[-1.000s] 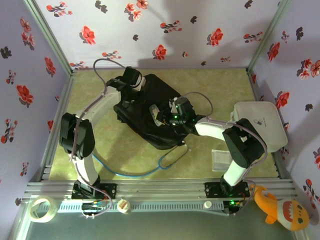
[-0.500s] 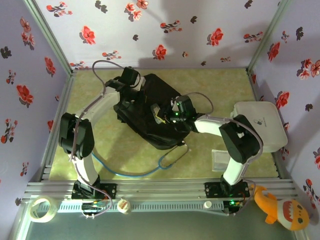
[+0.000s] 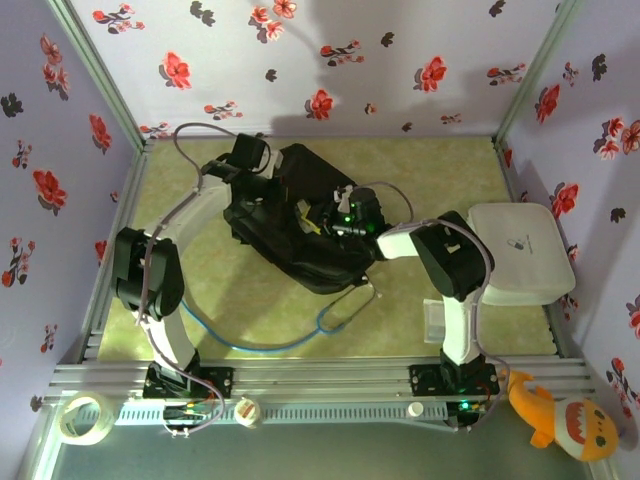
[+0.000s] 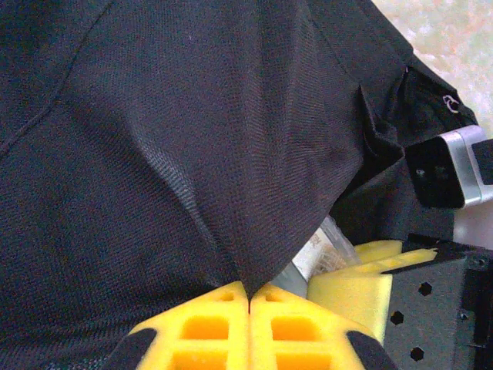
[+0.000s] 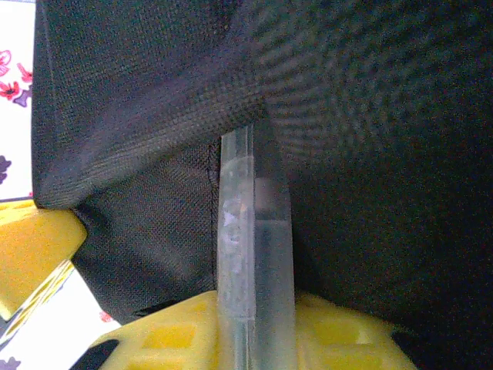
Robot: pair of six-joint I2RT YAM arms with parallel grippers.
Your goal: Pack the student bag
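The student bag (image 3: 310,262) lay on the desk (image 3: 450,180), nearer its far edge and about midway across. The left gripper (image 4: 249,297) was pinched tight on a fold of its fabric. The right gripper (image 5: 250,320) clamped a clear plastic piece (image 5: 248,231) edge-on against the black cloth.

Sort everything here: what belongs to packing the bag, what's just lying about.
In the job: bag, clear plastic item, left gripper pinching the bag, right gripper holding the item.
Lying about: white box, blue stethoscope, tape roll, orange plush toy.
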